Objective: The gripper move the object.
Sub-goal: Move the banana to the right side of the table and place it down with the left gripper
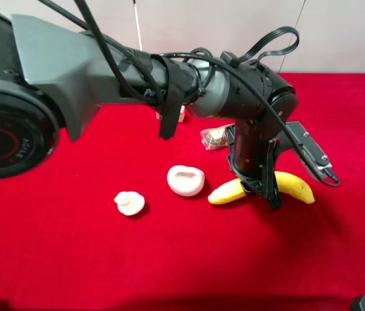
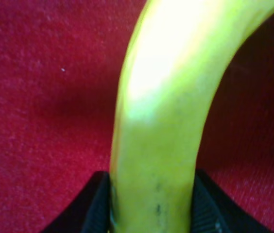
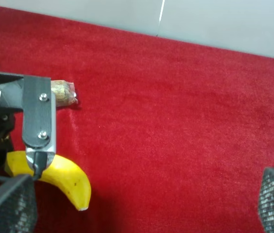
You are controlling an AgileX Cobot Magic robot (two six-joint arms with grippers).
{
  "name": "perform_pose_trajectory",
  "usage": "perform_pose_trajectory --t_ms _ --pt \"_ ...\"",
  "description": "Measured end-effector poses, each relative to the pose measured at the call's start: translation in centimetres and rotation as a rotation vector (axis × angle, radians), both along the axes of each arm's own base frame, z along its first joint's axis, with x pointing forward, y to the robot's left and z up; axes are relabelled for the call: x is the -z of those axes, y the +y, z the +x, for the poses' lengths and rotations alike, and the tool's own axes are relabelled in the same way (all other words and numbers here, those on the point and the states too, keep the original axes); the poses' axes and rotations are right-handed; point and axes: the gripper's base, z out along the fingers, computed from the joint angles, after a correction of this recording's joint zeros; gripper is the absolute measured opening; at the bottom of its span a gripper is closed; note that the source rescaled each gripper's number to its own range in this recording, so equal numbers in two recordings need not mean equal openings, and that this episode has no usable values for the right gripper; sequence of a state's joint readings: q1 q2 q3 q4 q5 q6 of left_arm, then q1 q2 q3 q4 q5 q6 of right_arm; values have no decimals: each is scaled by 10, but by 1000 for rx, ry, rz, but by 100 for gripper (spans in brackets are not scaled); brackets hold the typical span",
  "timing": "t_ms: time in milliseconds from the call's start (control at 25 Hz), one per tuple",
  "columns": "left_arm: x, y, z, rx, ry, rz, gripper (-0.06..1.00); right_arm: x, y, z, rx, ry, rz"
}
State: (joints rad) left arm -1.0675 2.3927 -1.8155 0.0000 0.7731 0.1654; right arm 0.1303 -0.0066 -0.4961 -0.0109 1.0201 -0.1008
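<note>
The yellow banana [image 1: 296, 186] lies on the red cloth, right of centre. My left gripper [image 1: 263, 191] reaches across from the left and straddles the banana's middle from above. In the left wrist view the banana [image 2: 161, 121] fills the gap between the black fingers [image 2: 95, 211], which press on both its sides. The right wrist view shows the banana's tip [image 3: 64, 179] below the left gripper's silver-grey plate [image 3: 39, 126]. My right gripper [image 3: 142, 204] is open and empty, its mesh pads [image 3: 8, 206] wide apart, above the cloth to the right of the banana.
A white heart-shaped dish [image 1: 186, 180] sits just left of the banana, and a small white piece [image 1: 129, 203] lies further left. A clear-wrapped snack packet [image 1: 215, 137] lies behind the banana, also in the right wrist view [image 3: 61, 93]. A white wall borders the cloth at the back.
</note>
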Motion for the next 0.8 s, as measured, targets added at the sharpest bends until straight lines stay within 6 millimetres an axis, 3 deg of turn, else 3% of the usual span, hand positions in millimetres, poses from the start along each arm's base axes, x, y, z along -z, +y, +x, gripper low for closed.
perform_pose_trajectory --t_ms 800 --pt "1 0 0 -2 2 2 0 0 0 0 0 0 0"
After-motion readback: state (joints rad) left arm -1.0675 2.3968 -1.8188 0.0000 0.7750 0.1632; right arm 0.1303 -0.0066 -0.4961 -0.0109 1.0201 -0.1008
